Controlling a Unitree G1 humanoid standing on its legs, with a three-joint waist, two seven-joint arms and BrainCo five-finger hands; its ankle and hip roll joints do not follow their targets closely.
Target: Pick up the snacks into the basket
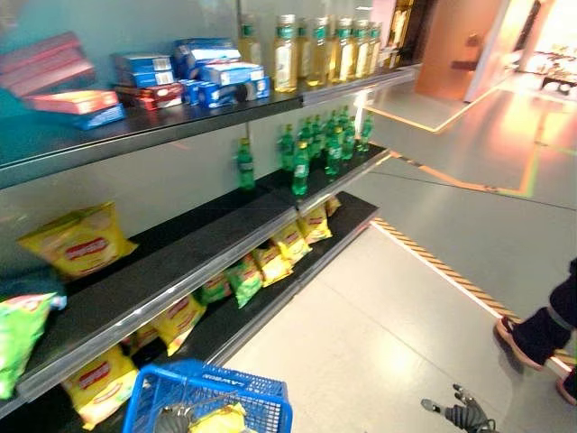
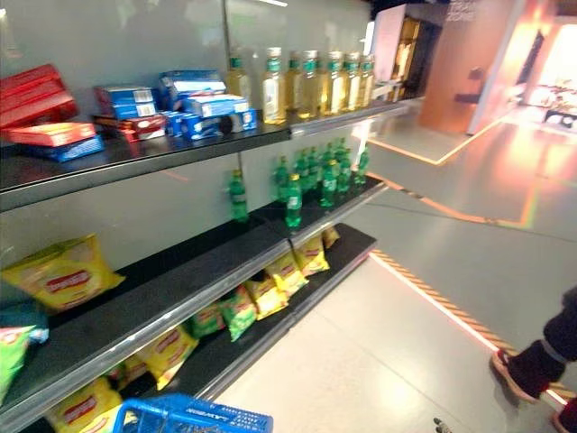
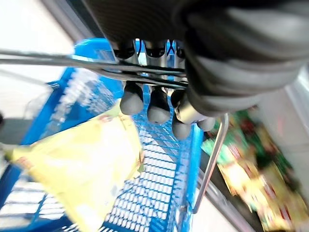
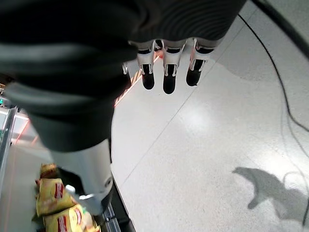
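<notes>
The left hand (image 3: 159, 104) is curled round the wire handle (image 3: 72, 62) of the blue basket (image 1: 261, 401), which hangs at the near left of the scene just beside the shelves (image 1: 180, 262). Carrying it by the handle keeps its mouth up and close to the stock, so a bag can go straight in. One yellow snack bag (image 3: 82, 159) already lies inside on the mesh floor, below the fingertips (image 3: 131, 100) and apart from them; they grip only the wire.

The right hand (image 4: 166, 72) hangs over bare floor (image 1: 388, 325) at the near right, fingers relaxed and straight, holding nothing. It looks free for the next pick.

More snack bags wait on the shelves: a yellow bag (image 1: 79, 239) on the middle shelf at the left, and a row of yellow and green bags (image 1: 261, 262) on the bottom shelf running away to the far right. All are well apart from the right hand, so it likely needs a reach across. Green bottles (image 1: 315, 149) and boxes (image 1: 198, 77) sit higher up. A person's shoe (image 1: 518, 338) shows at the right edge.
</notes>
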